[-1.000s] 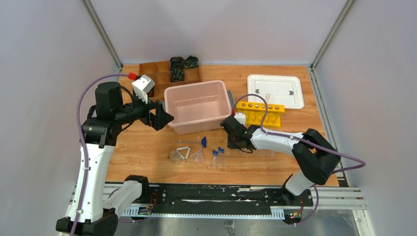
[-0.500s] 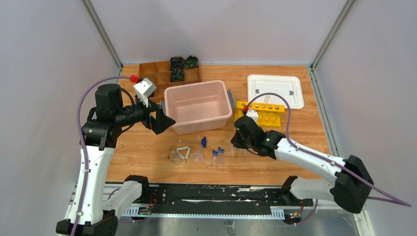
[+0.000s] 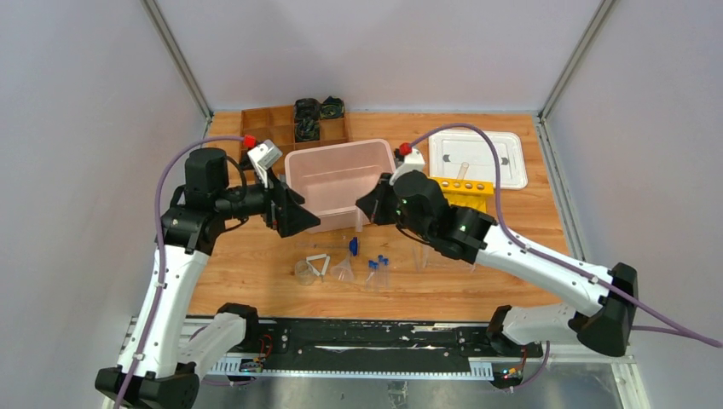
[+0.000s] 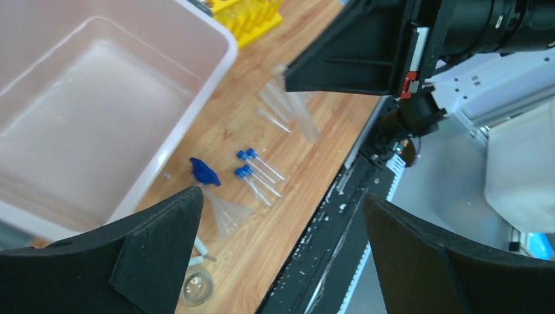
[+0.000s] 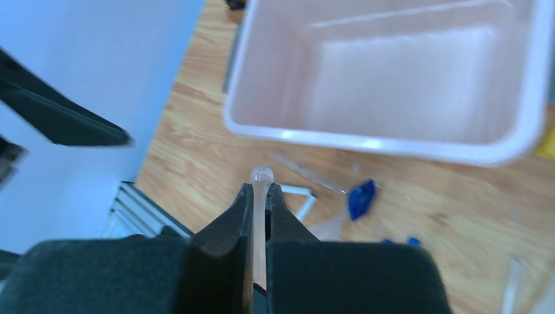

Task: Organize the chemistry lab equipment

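The right gripper (image 5: 260, 196) is clamped on a clear tube (image 5: 262, 175) beside the pink bin (image 5: 386, 145) — the left gripper (image 4: 281, 197) gapes wide.

This looks like a robotics lab test cell. A wooden table (image 3: 247, 264) is boxed in by plain pale wall panels (image 3: 375, 51) on aluminium posts (image 3: 175, 55). Just right of the pink bin (image 3: 343, 183) stands a yellow tube rack (image 3: 477, 189). Blue-capped clear tubes (image 3: 376, 271) lie in front of the bin. Nearer still, two white robot arms (image 3: 166, 281) rise from a black rail (image 3: 384, 336).
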You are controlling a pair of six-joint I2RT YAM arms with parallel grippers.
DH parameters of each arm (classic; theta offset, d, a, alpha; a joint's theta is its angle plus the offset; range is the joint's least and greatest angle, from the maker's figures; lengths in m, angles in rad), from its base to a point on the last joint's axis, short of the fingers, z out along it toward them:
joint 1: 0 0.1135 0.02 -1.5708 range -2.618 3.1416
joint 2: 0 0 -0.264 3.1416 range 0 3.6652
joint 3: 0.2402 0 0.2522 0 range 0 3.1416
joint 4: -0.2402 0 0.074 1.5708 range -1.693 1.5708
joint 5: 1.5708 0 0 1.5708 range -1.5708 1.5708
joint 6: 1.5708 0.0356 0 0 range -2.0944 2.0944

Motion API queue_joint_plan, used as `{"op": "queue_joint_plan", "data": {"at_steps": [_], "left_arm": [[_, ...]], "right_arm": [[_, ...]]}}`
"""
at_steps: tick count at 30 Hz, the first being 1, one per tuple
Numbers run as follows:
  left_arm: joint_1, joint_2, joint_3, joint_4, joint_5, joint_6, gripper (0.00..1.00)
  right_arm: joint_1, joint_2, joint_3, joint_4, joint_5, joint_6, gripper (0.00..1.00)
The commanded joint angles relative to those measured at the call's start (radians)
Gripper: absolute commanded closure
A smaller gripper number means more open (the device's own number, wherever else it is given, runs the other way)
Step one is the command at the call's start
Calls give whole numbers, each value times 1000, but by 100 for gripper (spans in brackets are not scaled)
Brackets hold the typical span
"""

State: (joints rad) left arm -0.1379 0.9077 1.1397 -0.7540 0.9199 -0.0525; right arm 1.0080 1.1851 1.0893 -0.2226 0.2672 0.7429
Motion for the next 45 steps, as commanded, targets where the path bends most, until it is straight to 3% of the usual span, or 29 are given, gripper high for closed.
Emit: {"op": "queue_joint_plan", "data": {"at_steps": [1, 13, 22, 24, 28, 30, 35, 40, 42, 45], "left_arm": [[-65, 0, -6, 53, 41, -57, 2], [-135, 40, -65, 108, 40, -96, 7], [-140, 48, -73, 122, 33, -144, 19], [-140, 51, -76, 142, 37, -166, 23], [-138, 66, -105, 238, 74, -256, 46], [-138, 73, -117, 266, 93, -285, 51], [-138, 65, -118, 253, 99, -268, 62], [-138, 53, -123, 232, 95, -230, 82], [-138, 54, -123, 215, 97, -204, 88], [-138, 57, -115, 170, 107, -154, 95]], "right_arm": [[66, 93, 146, 113, 12, -46, 100], [160, 158, 196, 286, 76, -83, 100], [170, 162, 197, 312, 71, -81, 100], [175, 160, 190, 324, 76, -81, 100], [187, 156, 167, 359, 99, -78, 100], [190, 153, 158, 366, 111, -73, 100], [198, 136, 129, 382, 155, -80, 100], [198, 125, 124, 347, 186, -86, 100], [198, 121, 121, 338, 198, -86, 94], [197, 127, 139, 312, 194, -102, 73]]}}
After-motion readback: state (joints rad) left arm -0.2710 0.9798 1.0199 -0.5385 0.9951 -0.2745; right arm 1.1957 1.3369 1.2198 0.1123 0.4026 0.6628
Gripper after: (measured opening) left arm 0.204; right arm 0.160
